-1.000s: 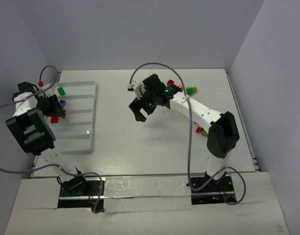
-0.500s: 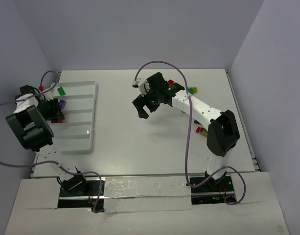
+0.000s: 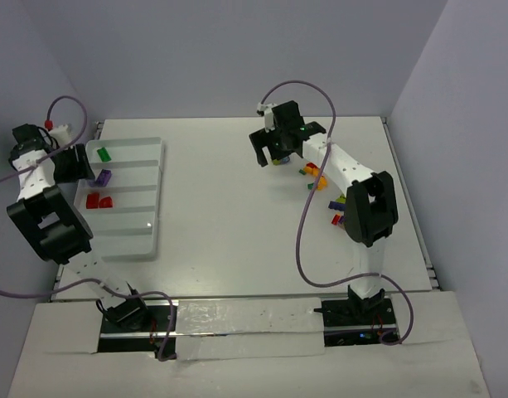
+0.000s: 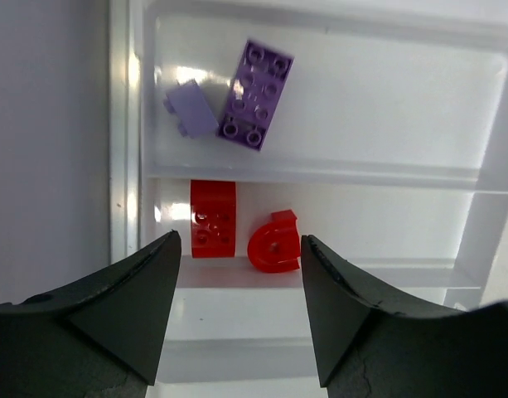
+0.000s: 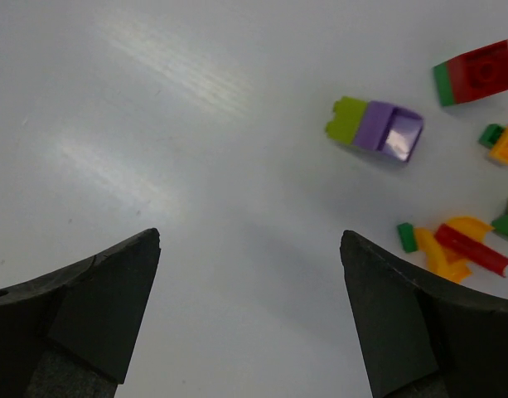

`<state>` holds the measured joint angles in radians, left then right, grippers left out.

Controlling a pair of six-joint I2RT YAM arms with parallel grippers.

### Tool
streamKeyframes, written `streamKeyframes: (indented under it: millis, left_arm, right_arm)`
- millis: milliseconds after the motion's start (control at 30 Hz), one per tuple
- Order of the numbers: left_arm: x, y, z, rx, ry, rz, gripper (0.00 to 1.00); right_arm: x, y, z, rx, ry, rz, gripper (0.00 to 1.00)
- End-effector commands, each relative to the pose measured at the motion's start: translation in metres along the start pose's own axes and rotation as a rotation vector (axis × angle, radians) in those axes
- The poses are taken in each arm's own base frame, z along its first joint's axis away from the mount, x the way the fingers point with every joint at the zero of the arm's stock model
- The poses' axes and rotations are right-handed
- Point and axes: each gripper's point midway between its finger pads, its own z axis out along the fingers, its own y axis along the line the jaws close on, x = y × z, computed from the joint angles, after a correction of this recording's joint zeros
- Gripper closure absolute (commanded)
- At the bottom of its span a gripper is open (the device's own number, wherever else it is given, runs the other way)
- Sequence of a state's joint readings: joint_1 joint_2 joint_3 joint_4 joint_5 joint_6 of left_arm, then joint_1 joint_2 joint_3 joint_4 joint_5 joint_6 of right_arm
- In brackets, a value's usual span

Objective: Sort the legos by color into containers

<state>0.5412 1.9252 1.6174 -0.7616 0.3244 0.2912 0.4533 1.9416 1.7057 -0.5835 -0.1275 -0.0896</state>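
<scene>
The white tray (image 3: 157, 192) lies at the left. Its compartments hold a green lego (image 3: 104, 153), a purple one (image 3: 104, 177) and two red ones (image 3: 99, 201). My left gripper (image 3: 72, 163) hangs open and empty over the tray's left edge. In the left wrist view, my left gripper (image 4: 239, 240) looks down on a red brick (image 4: 213, 230), a red round piece (image 4: 274, 242) and a purple brick (image 4: 255, 94). My right gripper (image 3: 270, 154) is open and empty over bare table, just left of the loose legos (image 3: 316, 176). A lime-and-purple brick (image 5: 375, 128) lies ahead of my right gripper (image 5: 249, 236).
A pale purple piece (image 4: 191, 109) lies beside the purple brick. More loose legos (image 3: 338, 209) lie by the right arm's forearm. A red-and-green brick (image 5: 475, 72) and orange and yellow pieces (image 5: 452, 245) lie at the right. Walls close in the table at the back and both sides.
My left gripper has opened and drawn back toward the tray's far left corner, leaving a red piece in the tray. My right arm has swung toward the far right, up to the loose legos.
</scene>
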Motion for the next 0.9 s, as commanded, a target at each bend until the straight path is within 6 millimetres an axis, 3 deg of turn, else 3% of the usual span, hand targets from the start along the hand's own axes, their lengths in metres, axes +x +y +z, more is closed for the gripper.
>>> streamKeyframes:
  millis: [0,233,367,567,867]
  left_arm:
    - [-0.076,-0.03,-0.061,-0.035,-0.267,0.129,0.31]
    - [-0.085,-0.103,-0.07,0.063,-0.317,0.209,0.3]
    - [-0.085,-0.124,-0.07,0.115,-0.325,0.22,0.3]
    - [-0.082,-0.133,-0.065,0.167,-0.302,0.21,0.3]
    - [-0.078,-0.14,-0.06,0.217,-0.284,0.205,0.29]
  right_arm:
    - [-0.032,-0.038,0.014,0.137,-0.072,0.031,0.06]
    - [-0.034,-0.081,0.043,0.225,-0.058,0.069,0.06]
    - [-0.026,-0.085,0.062,0.168,-0.028,0.058,0.04]
    - [-0.015,-0.08,0.069,0.063,-0.004,-0.111,0.0]
    - [0.005,-0.093,0.077,-0.103,0.051,-0.291,0.0]
